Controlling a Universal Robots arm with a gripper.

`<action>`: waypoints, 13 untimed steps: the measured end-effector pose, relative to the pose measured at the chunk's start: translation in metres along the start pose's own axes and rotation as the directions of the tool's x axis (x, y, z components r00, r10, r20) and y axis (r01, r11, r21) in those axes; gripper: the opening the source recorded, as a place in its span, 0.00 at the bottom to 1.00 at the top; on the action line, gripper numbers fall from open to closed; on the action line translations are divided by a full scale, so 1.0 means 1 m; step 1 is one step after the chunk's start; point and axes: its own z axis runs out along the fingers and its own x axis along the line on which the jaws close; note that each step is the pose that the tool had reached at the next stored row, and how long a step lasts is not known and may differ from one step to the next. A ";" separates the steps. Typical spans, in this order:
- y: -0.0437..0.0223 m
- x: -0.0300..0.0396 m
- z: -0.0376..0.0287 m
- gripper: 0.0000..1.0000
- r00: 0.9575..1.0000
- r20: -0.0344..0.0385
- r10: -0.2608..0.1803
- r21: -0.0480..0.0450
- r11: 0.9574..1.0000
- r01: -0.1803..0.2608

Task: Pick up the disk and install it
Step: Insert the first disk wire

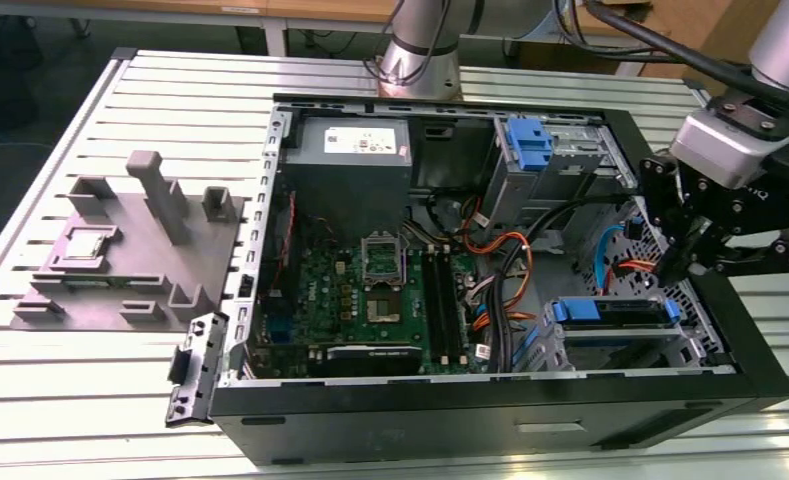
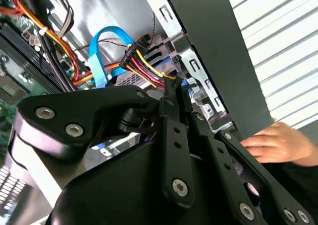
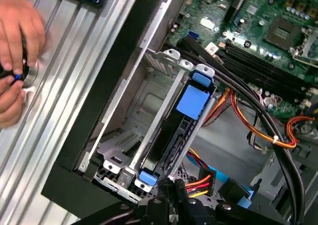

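Note:
The disk (image 1: 612,312), dark with a bright blue carrier, sits in the drive cage at the case's corner on the exterior view's right. In the first wrist view the disk (image 3: 192,102) stands on edge between the cage's metal rails. My gripper (image 1: 674,268) hangs just above and beside that cage, inside the case wall, apart from the disk. In the second wrist view my gripper (image 2: 172,88) has its black fingers nearly shut, seemingly holding a bundle of coloured cables (image 2: 144,61). My gripper (image 3: 166,190) points at the disk's near end.
A person's hand (image 3: 17,41) rests on a knob on the slatted table outside the case; the hand (image 2: 278,143) is close to the arm. Another blue carrier (image 1: 528,145) sits in the upper bay. The motherboard (image 1: 367,290), power-supply box (image 1: 354,145) and a grey fixture (image 1: 134,245) are nearby.

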 end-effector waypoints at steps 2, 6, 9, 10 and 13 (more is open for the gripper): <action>0.0000 -0.0001 0.0005 0.17 0.999 -0.001 0.036 -0.004 0.999 -0.036; 0.0000 -0.0001 0.0012 0.17 0.994 -0.003 0.109 -0.011 0.994 -0.109; 0.0000 -0.0002 0.0018 0.17 0.987 -0.005 0.162 -0.017 0.987 -0.162; 0.0001 -0.0002 0.0020 0.17 0.984 -0.005 0.179 -0.019 0.984 -0.179; 0.0000 -0.0003 0.0026 0.17 0.972 -0.008 0.233 -0.024 0.972 -0.233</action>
